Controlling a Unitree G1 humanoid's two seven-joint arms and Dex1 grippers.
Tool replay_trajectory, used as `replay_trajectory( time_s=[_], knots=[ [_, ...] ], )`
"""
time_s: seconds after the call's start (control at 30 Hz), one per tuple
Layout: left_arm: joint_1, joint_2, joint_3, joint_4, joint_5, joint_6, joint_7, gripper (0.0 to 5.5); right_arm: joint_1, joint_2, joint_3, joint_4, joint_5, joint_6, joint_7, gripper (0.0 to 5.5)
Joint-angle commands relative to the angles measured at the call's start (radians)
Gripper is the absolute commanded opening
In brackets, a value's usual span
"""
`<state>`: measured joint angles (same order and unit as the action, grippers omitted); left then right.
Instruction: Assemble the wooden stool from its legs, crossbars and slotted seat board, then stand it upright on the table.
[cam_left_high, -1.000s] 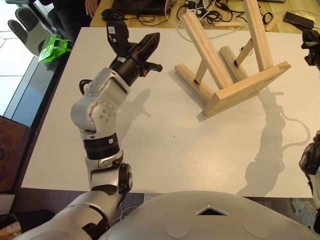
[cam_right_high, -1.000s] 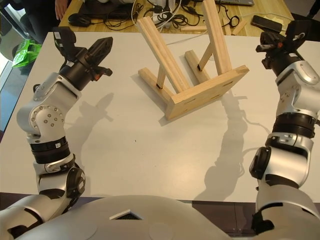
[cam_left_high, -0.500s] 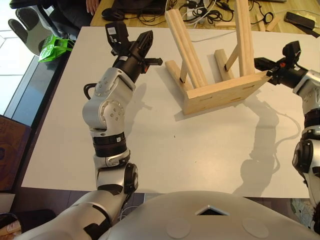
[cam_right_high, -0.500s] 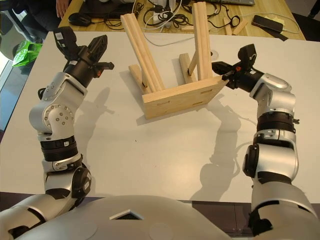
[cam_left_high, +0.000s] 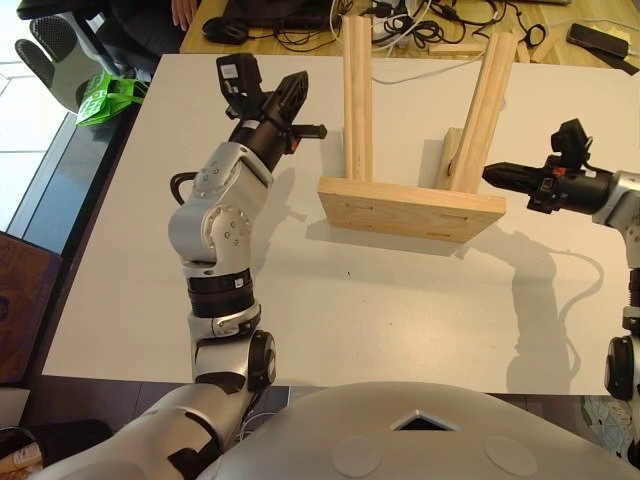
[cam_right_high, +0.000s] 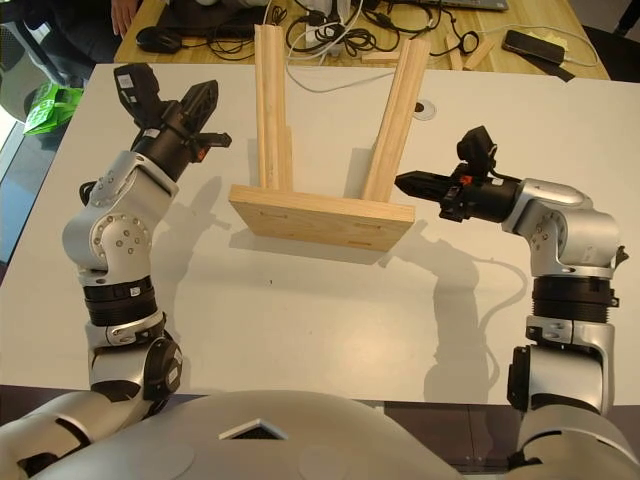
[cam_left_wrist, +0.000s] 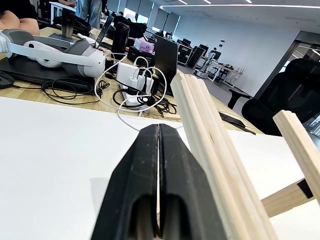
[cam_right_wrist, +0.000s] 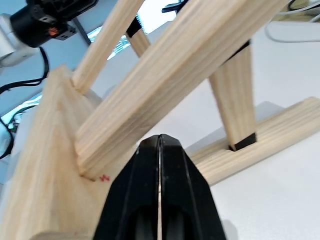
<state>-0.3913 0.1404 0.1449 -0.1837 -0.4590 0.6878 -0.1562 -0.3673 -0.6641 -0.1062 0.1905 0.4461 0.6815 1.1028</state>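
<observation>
Stool (cam_left_high: 410, 150) lies on its side on the white table (cam_left_high: 400, 320), not upright. Its slotted seat board (cam_left_high: 410, 208) stands on edge nearest me, and the legs run away from it toward 12 o'clock in two stacked pairs, left pair (cam_left_high: 355, 100) and right pair (cam_left_high: 483, 110). A crossbar (cam_right_wrist: 235, 100) with dark ends joins the right pair. My right gripper (cam_left_high: 492, 173) sits at 3 o'clock of the seat board's right end, fingers pressed together with nothing between them. The tip points at the joint of right leg and seat, just beside it; contact I cannot confirm. My left gripper (cam_left_high: 295, 88) is at 10 o'clock of the seat board, near the left legs but apart from them, fingers also together and empty. Beyond the table's far edge, at 12 o'clock, is a wooden desk (cam_left_high: 200, 35) carrying tangled cables (cam_left_high: 300, 30), a white headset (cam_left_wrist: 50, 47) and a phone (cam_left_high: 598, 40).
</observation>
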Motion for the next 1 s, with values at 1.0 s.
replay_trajectory(
  time_s=[1.0],
  knots=[
    [0.181,0.324,-0.426,-0.176,0.28,0.417,-0.234,0.03,0.215,-0.153,0.259,-0.127,-0.223,-0.116,0.021,0.0]
  ],
)
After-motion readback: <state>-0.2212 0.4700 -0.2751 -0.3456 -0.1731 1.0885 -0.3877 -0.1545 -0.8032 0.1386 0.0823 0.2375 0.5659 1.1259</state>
